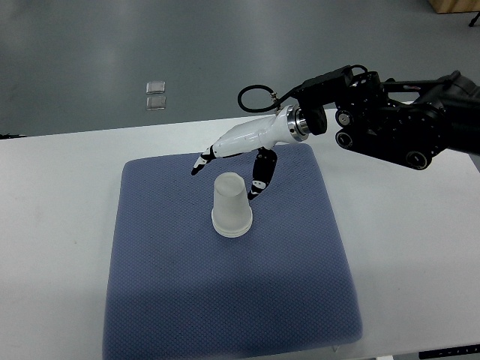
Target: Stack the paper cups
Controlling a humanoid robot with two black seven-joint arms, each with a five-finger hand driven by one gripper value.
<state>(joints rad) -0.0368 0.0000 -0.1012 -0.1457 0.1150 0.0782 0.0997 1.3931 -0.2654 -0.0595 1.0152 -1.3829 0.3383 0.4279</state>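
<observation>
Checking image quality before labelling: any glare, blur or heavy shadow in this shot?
Top view: sharp overall, even light; the cups cast a soft shadow on the mat; faint sheen on the grey floor; the right hand shows no motion blur.

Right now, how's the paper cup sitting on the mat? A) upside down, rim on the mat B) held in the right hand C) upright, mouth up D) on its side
A: the paper cup stands inverted, wide rim down on the blue mat, with the right hand open just behind it, holding nothing.
</observation>
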